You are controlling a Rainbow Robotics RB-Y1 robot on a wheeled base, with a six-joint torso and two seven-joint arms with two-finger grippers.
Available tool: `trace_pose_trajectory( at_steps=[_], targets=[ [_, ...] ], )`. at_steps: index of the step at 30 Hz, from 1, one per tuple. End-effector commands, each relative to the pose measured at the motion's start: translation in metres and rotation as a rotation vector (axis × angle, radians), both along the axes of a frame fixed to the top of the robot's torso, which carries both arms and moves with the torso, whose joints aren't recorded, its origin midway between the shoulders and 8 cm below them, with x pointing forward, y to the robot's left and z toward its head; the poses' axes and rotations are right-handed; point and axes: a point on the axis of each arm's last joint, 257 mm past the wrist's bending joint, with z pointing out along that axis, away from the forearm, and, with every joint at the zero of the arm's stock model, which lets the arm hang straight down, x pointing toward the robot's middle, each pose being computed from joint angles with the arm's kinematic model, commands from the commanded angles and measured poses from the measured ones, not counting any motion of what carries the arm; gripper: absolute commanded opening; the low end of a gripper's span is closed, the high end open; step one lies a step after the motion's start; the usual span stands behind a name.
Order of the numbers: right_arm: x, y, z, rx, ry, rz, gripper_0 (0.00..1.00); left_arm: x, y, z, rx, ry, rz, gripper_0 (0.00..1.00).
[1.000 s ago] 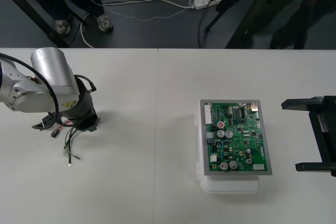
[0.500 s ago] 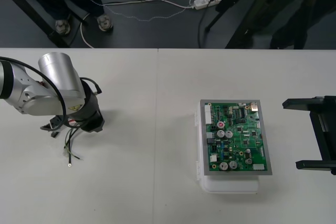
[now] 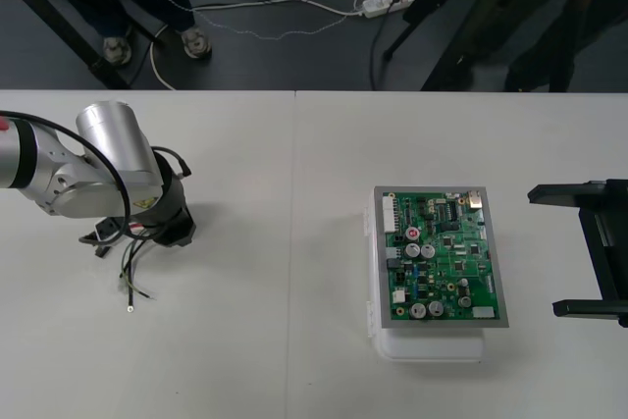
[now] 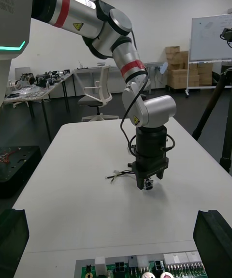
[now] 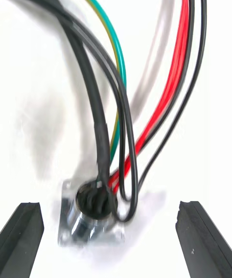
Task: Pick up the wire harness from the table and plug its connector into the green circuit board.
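Closest in, the round metal socket [image 5: 92, 210] with its flange lies flat on the table [image 3: 255, 340], between the left arm's two black fingers [image 5: 21, 239]. They stand wide apart on either side, so the left jaws are released and touch nothing. Red, black and green wires [image 5: 169, 89] loop up and away from the socket. From above, the left arm [image 3: 98, 159] is bent in over the table's left side, its wrist pointing straight down onto the wire harness [image 3: 130, 264]. The wrist hides the socket end, and only loose wire ends trail out on the near side. Which end carries the plug is too small to tell. Well apart, right of the middle, the green circuit board [image 3: 442, 257] sits on its white base [image 3: 432, 345]. At the right edge the right jaws wait, cut off by the frame, fingers [image 3: 589, 309] spread wide and holding nothing.
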Motion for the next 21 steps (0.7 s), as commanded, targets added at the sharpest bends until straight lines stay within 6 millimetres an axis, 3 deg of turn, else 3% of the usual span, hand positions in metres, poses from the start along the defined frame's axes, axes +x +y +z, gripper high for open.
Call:
trace_pose_trajectory(
  at_steps=[1, 12, 21],
  targets=[
    [-0.001, 0.004, 0.005, 0.006, 0.023, 0.023, 1.00, 0.004, -0.014, -0.006, -0.003, -0.011, -0.114, 0.80],
    [-0.003, 0.005, 0.010, 0.021, -0.005, 0.033, 1.00, 0.000, -0.016, -0.012, -0.007, -0.001, -0.112, 0.78],
    [-0.002, 0.007, 0.013, 0.016, -0.053, 0.039, 1.00, 0.008, -0.023, -0.017, -0.041, -0.027, -0.117, 0.75]
  ],
)
